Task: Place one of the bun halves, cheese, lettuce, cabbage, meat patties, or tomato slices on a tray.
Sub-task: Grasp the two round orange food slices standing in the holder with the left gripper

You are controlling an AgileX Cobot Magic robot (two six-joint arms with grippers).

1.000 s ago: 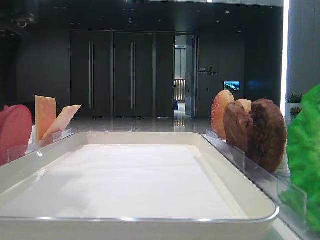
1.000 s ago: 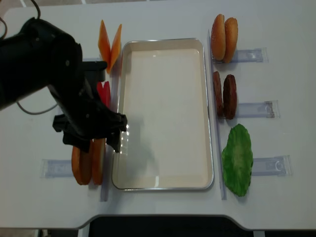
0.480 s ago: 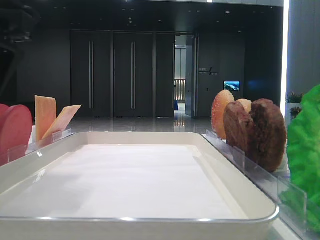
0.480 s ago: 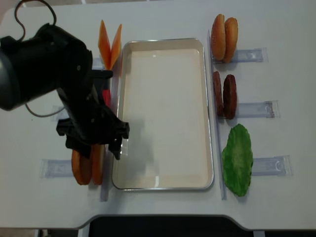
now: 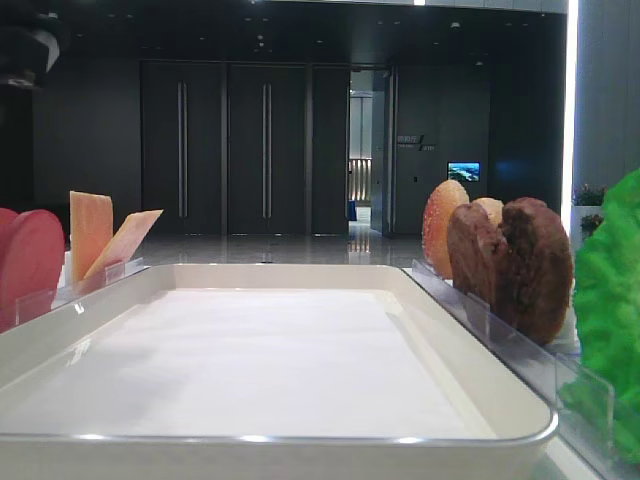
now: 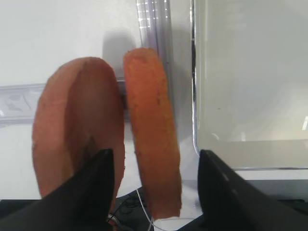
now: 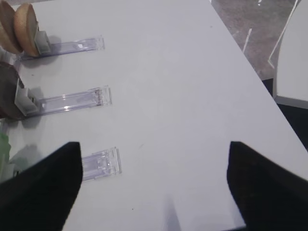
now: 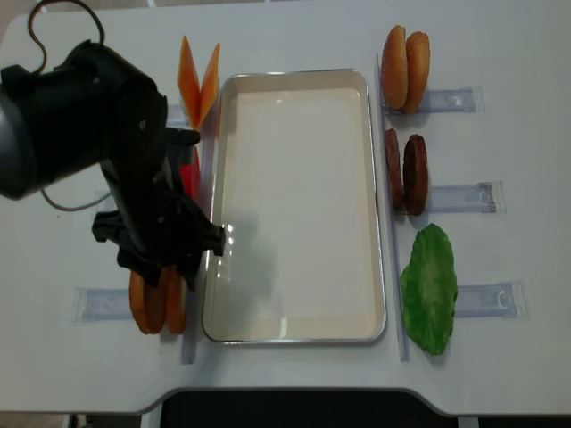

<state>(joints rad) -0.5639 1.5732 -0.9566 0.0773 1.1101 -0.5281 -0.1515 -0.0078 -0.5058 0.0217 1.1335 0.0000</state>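
White tabletop [image 8: 294, 31] carries everything, w/ the white tray [image 8: 294, 334] at center, nothing on it. Your left end effector [image 6: 153, 192] hangs over the bun halves [image 6: 150, 139], two orange-brown discs standing on edge in a clear holder just left of the tray's near corner. Its fingers [image 6: 96, 187] straddle the disc nearer the tray: one finger sits between the two discs, the other on the tray side. Jaws are partway apart and you can't tell if the pads touch the bun yet.

Cheese [image 8: 198, 76] stands by the tray's far-left corner; tomato slices [image 8: 188, 169] are mostly hidden behind the left arm. On the right side: sesame bun [image 8: 404, 67], meat patties [image 8: 406, 171], lettuce [image 8: 429, 288], each w/ a clear holder.

Right end effector [image 7: 151, 192] hovers off the table's near edge, facing the bare tabletop beside those holders, fingers wide apart, holding nothing.
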